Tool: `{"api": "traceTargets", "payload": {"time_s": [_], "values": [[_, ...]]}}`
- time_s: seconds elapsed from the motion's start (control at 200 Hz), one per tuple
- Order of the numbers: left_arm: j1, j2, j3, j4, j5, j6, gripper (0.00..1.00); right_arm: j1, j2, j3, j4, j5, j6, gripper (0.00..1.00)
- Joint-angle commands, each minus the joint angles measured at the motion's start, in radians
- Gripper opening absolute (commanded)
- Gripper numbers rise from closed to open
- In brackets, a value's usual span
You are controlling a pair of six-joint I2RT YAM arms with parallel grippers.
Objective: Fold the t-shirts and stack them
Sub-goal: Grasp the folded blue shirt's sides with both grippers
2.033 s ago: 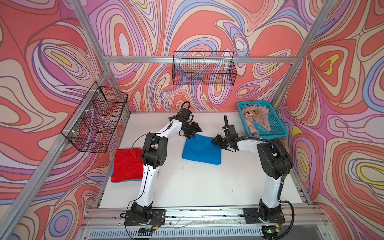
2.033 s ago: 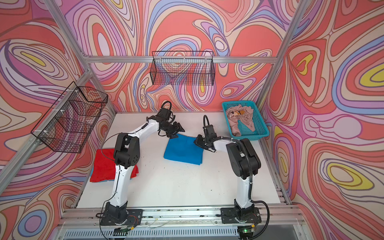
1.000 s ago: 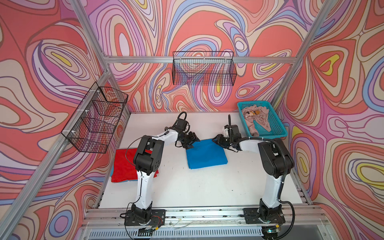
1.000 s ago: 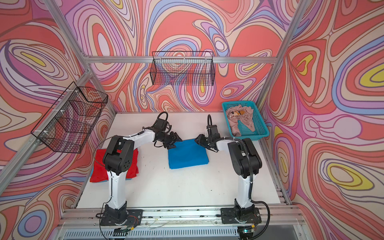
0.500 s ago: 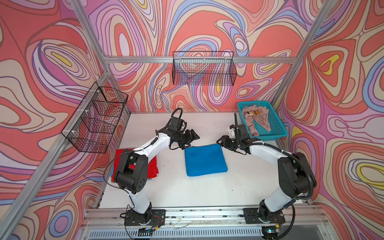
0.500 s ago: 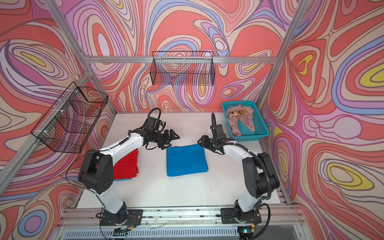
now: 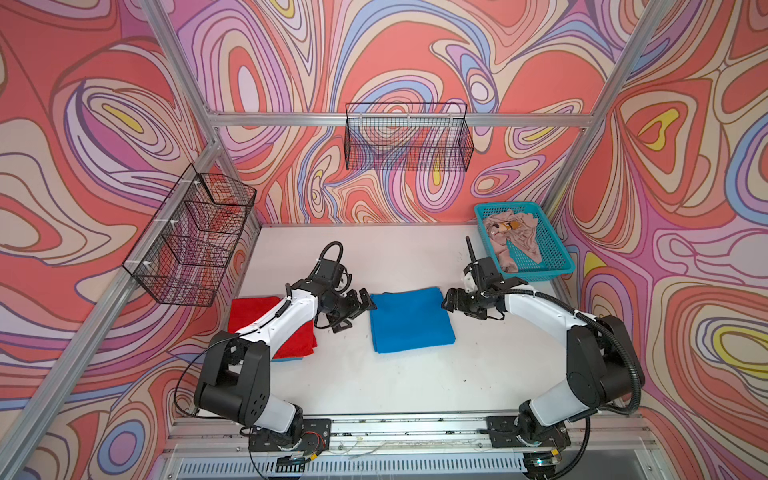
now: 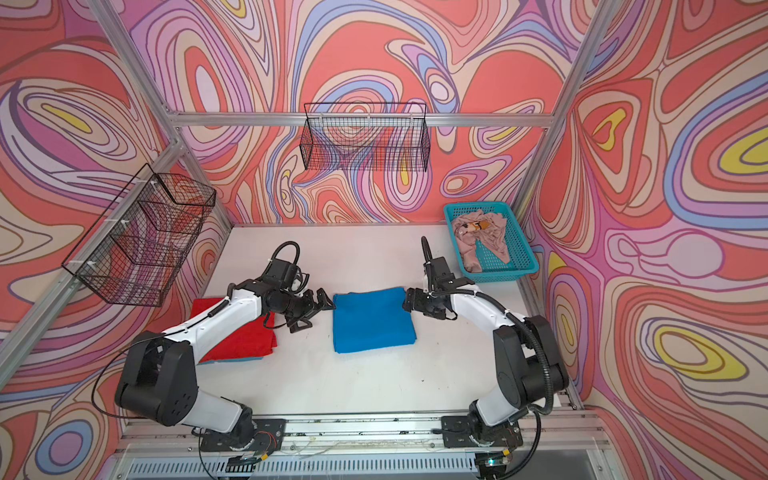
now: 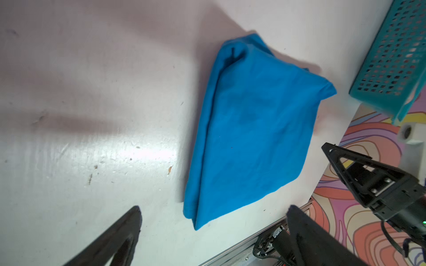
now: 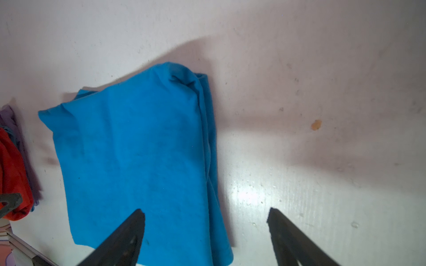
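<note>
A bright blue t-shirt [image 7: 409, 320] [image 8: 372, 320] lies folded into a flat rectangle mid-table. My left gripper [image 7: 359, 313] [image 8: 316, 311] hovers just off its left edge, open and holding nothing. In the left wrist view the gripper [image 9: 214, 208] stands wide over a corner of the blue shirt [image 9: 253, 129]. My right gripper [image 7: 449, 302] [image 8: 409, 302] is at the shirt's far right corner, open and empty. Seen from its wrist, the gripper [image 10: 205, 210] straddles the edge of the blue shirt [image 10: 138, 149]. A folded red t-shirt [image 7: 253, 309] [image 8: 245, 336] lies at the left, partly under my left arm. The beige-pink t-shirt [image 7: 513, 241] [image 8: 482, 237] sits crumpled in the basket.
The turquoise mesh basket [image 7: 557, 266] [image 8: 519, 266] stands at the back right corner of the table. Black wire baskets hang on the back wall [image 7: 407, 141] and the left wall [image 7: 191, 237]. A thin bluish edge [image 7: 291, 358] shows under the red shirt.
Both grippers carried the blue shirt toward the front, laid it flat and opened. They have drawn back a little to its left and right.
</note>
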Motion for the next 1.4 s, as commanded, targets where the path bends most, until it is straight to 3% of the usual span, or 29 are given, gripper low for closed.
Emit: {"api": "traceTargets", "payload": {"time_s": [0.0,0.265,0.586,0.956,1.217,1.397], "values": [[-0.002,0.027,-0.023,0.014,0.010,0.003,1.00,0.016,0.039,0.003,-0.008,-0.008,-0.010,0.88],[-0.079,0.124,-0.023,0.053,-0.012,-0.035,1.00,0.029,0.103,0.006,-0.006,-0.001,-0.008,0.88],[-0.107,0.208,-0.059,0.159,-0.026,-0.104,0.98,0.029,0.148,-0.003,0.029,-0.038,0.005,0.85],[-0.172,0.279,-0.057,0.137,-0.113,-0.136,0.78,0.034,0.211,-0.042,0.102,-0.135,0.051,0.78],[-0.197,0.325,-0.080,0.156,-0.128,-0.147,0.72,0.035,0.252,-0.065,0.125,-0.170,0.061,0.70],[-0.217,0.348,-0.086,0.172,-0.127,-0.155,0.67,0.035,0.249,-0.104,0.170,-0.272,0.078,0.66]]}}
